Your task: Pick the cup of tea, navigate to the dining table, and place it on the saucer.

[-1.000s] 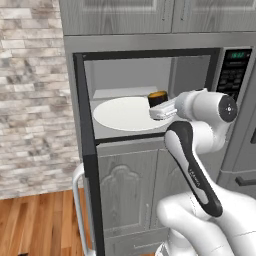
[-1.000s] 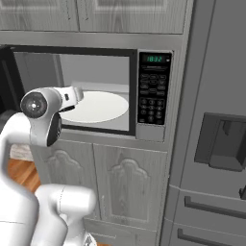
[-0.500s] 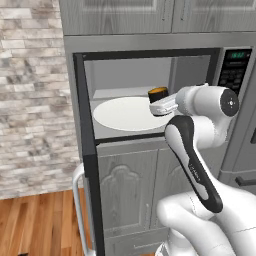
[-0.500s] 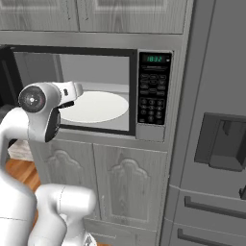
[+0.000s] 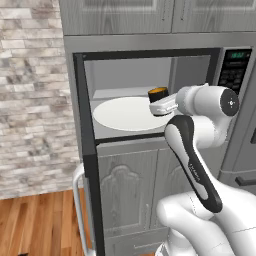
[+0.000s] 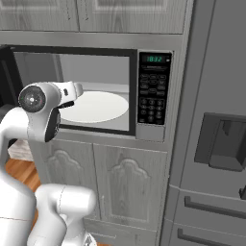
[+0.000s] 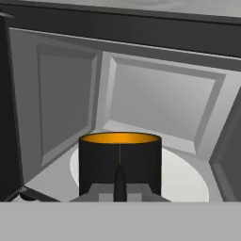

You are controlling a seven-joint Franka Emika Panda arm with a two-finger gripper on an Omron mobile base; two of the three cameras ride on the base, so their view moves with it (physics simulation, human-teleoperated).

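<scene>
Pick step: gripper (image 5: 156, 101) jaws are clenching — apparently on the cup of tea (image 7: 119, 165) (inside the microwave (image 6: 144, 91)) — next calling for withdrawal.

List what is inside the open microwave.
A white turntable plate lies on the floor, and the cup of tea is held just above it with the shut tool at its wall. Its handle is hidden.

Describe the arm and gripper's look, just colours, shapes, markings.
Glossy white rounded arm links. One link carries a dark grey band with small pale lettering. Round white joint caps, grey centre mark on each. The white blocky gripper shows a black trim line in the right base view. The fingers are small and dark. No cables visible.
</scene>
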